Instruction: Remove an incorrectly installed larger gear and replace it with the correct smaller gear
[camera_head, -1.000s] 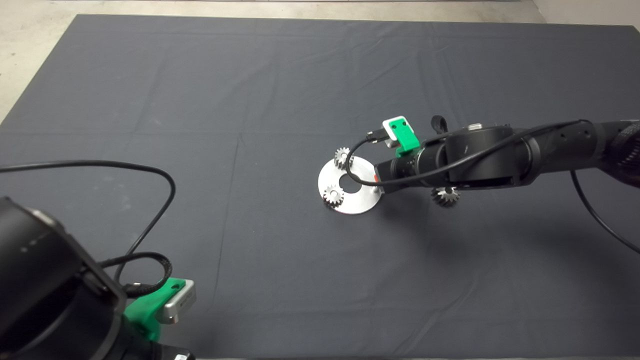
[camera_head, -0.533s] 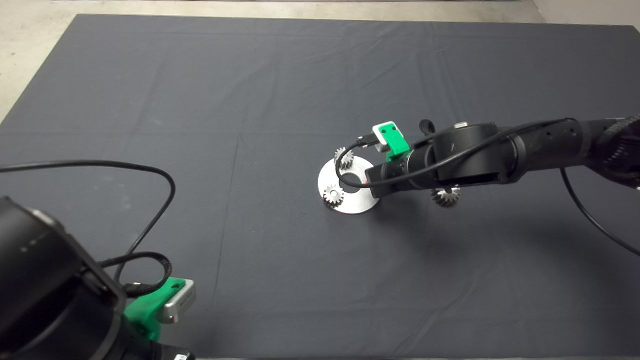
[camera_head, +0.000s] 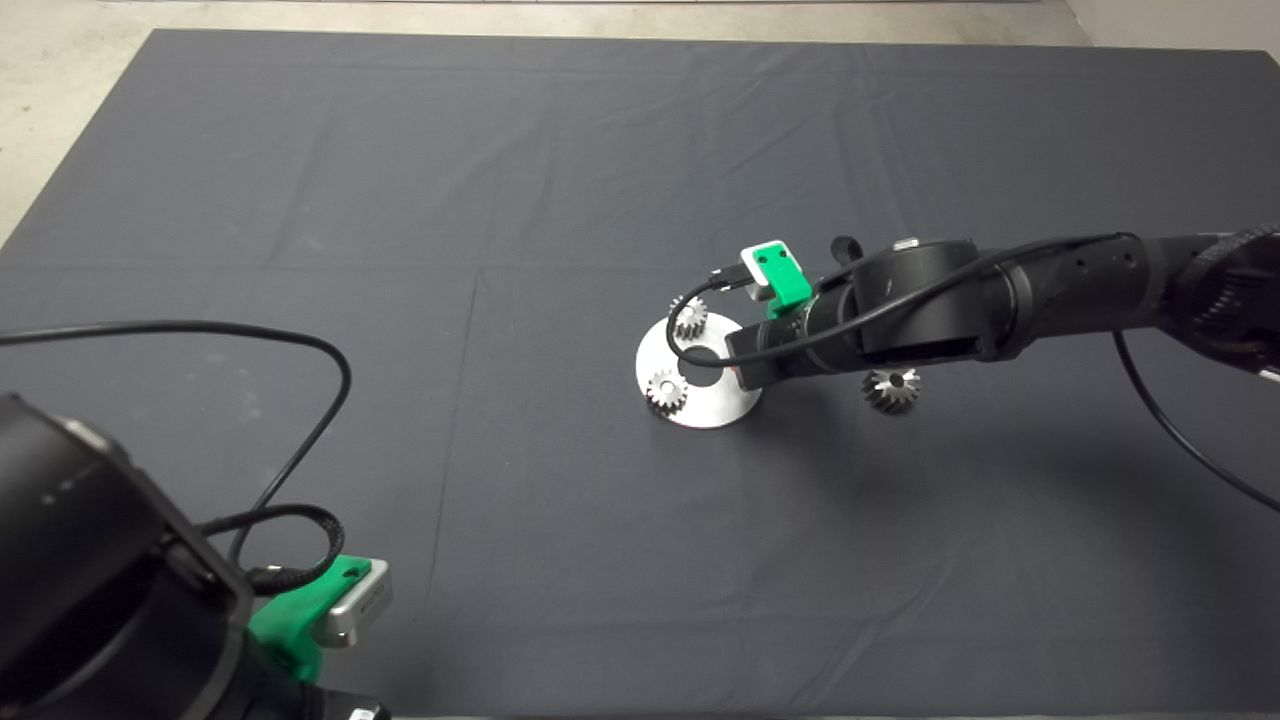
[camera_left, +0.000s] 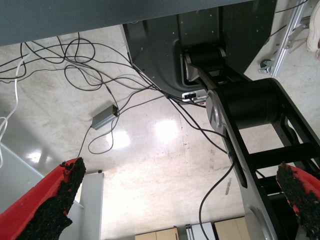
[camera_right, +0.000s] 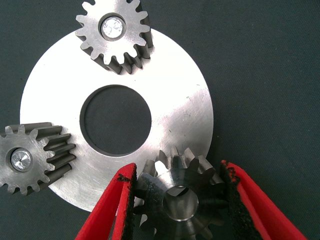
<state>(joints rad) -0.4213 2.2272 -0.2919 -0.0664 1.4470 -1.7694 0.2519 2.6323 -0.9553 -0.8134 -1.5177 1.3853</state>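
gears first: two small ones sit pinned on the round steel plate (camera_right: 185, 105), one at the top of the right wrist frame (camera_right: 114, 34), one at its left edge (camera_right: 31, 157). right gripper (camera_right: 176, 200), reaching in from the right of the head view, has its red fingers (camera_right: 111, 210) closed around a gear at the plate's rim, low in that frame. its bore looks open and dark, no pin showing through, and it seems about the size of the other two, so i'd call it the smaller gear (camera_right: 180, 197), though i can't be sure.

off the plate, right of centre in the head view, a gear lies alone on the mat (camera_head: 300, 150) just below the arm. that looks like the larger gear (camera_head: 891, 389), already pulled. so removal seems done; seating the replacement is what's left, and whether it's down on its pin i can't tell.

left gripper (camera_left: 175, 200) idles at lower left, fingers spread wide, empty, staring at floor and cables.
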